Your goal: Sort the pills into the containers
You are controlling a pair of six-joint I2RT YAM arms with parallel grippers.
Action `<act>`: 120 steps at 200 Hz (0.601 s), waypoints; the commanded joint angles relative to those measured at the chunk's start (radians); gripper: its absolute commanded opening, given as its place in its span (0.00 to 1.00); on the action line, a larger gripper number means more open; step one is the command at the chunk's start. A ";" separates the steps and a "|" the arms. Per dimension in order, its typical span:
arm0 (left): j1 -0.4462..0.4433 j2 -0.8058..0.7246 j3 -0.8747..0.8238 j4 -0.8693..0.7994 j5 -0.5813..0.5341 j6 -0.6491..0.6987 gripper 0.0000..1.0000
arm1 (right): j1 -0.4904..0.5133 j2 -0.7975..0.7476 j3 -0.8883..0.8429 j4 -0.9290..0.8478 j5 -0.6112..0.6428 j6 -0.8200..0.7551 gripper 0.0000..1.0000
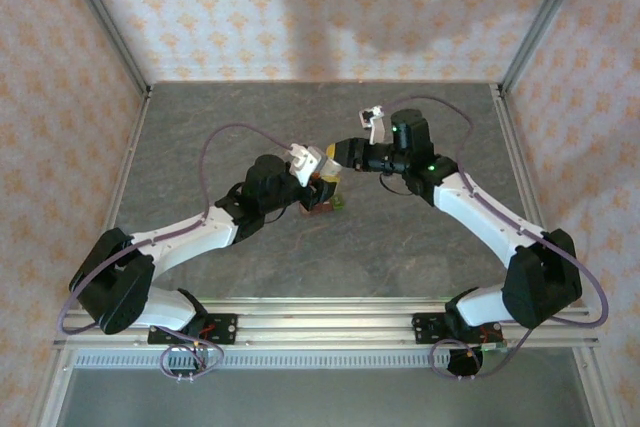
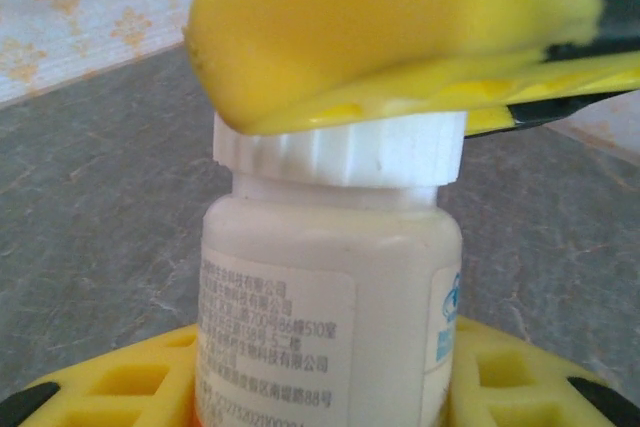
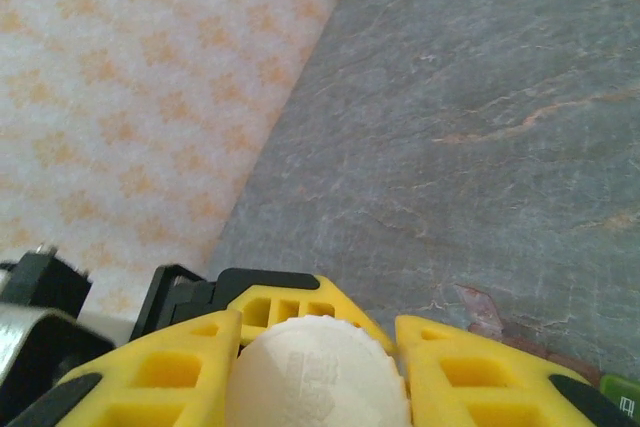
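Pinching a white plastic bottle (image 2: 330,277) by its smooth, round body, the left gripper (image 2: 325,347) has its yellow fingers (image 2: 120,382) pressed to either side of it. The fingers are blocky and cut through with square lattice holes. A paper label with fine printed text wraps the bottle's front, and the shoulder narrows to a short neck.

On top sits a white cap (image 3: 320,377) with a ribbed rim and a slightly domed face. The right gripper (image 3: 318,347) is clamped on that cap, one yellow lattice finger at each side.

From above, both arms meet near the middle of the desk (image 1: 200,127), a matte grey surface veined like slate. The containers (image 1: 322,205) lie flat on the desk just under and in front of the two grippers, apart from the bottle: a short strip, brownish-red with a green end toward the right arm. Their single compartments are too small to make out.

Pale wallpaper (image 1: 250,7) with an orange motif lines the walls
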 commanded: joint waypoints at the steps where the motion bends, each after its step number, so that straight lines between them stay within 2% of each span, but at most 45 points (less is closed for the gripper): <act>1: 0.011 -0.044 0.015 0.008 0.102 -0.044 0.00 | -0.022 -0.018 -0.012 -0.005 -0.046 -0.101 0.32; 10: 0.011 -0.041 0.014 0.010 0.096 -0.046 0.00 | -0.022 -0.015 -0.008 -0.004 -0.048 -0.085 0.35; 36: 0.011 -0.027 0.015 0.019 0.045 -0.039 0.00 | -0.021 -0.025 0.000 0.007 0.007 0.011 0.63; 48: 0.010 -0.021 0.017 0.008 0.006 -0.024 0.00 | -0.021 -0.041 0.004 0.001 0.057 0.061 0.72; 74: 0.006 -0.019 0.013 0.007 -0.089 0.017 0.00 | -0.019 -0.061 0.011 -0.042 0.197 0.181 0.76; 120: -0.007 -0.018 0.014 0.000 -0.160 0.068 0.00 | 0.030 -0.056 0.008 -0.043 0.297 0.269 0.77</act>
